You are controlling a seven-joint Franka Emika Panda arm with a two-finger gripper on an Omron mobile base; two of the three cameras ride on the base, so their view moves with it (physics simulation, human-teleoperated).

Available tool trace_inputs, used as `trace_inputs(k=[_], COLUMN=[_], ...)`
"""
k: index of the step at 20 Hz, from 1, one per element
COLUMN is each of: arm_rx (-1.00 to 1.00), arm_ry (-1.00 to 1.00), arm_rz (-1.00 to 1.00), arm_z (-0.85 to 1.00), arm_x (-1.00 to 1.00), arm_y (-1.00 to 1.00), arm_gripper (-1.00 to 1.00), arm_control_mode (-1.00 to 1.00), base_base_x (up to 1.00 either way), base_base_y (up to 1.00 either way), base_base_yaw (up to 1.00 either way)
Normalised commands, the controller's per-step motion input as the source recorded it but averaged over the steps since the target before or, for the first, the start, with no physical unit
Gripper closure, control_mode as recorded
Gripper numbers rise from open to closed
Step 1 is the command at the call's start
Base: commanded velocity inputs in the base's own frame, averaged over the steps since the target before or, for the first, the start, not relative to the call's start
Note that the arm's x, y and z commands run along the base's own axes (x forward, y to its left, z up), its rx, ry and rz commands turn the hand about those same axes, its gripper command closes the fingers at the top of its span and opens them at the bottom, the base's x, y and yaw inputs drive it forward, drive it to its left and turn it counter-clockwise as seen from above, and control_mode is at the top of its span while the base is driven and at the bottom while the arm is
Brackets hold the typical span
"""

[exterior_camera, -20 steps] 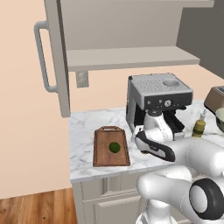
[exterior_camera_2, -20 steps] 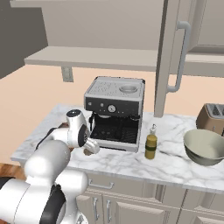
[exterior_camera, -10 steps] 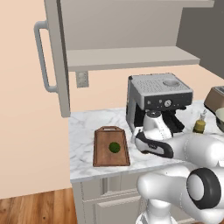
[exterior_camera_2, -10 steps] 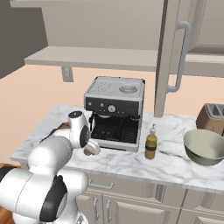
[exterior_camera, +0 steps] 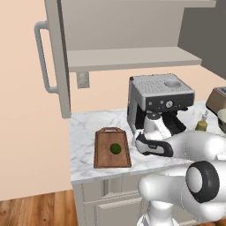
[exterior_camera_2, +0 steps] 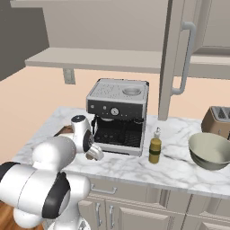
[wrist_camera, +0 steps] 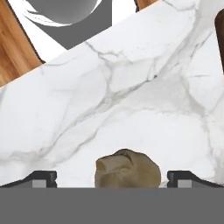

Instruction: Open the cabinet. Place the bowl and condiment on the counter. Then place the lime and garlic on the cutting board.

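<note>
Garlic [wrist_camera: 127, 168] sits on counter [wrist_camera: 131, 87] between spread, empty claw [wrist_camera: 112, 178] tips, scene unchanged; lime [exterior_camera: 115, 148] already on cutting board [exterior_camera: 112, 156].

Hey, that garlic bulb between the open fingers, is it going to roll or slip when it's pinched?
The garlic looks lumpy and rounded, so it could twist or squirt sideways on the smooth counter. It seems small and probably light, so lifting should be easy. A centred pinch by the gripper seems safest.
</note>
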Motion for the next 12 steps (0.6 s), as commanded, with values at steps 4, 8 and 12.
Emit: trace_inputs(k=[4, 8, 12], arm_rx=[0.00, 0.00, 0.00], arm_ry=[0.00, 0.00, 0.00], arm_rz=[0.00, 0.00, 0.00], arm_z=[-0.08, -0.07, -0.11], arm_x=[0.00, 0.00, 0.00], arm_y=[0.04, 0.01, 0.01], arm_gripper=[-1.00, -1.00, -1.00], arm_control_mode=[-1.00, -1.00, -1.00], base_base_x=[0.00, 0.00, 0.00], base_base_y=[0.00, 0.00, 0.00], base_base_yaw=[0.00, 0.00, 0.00])
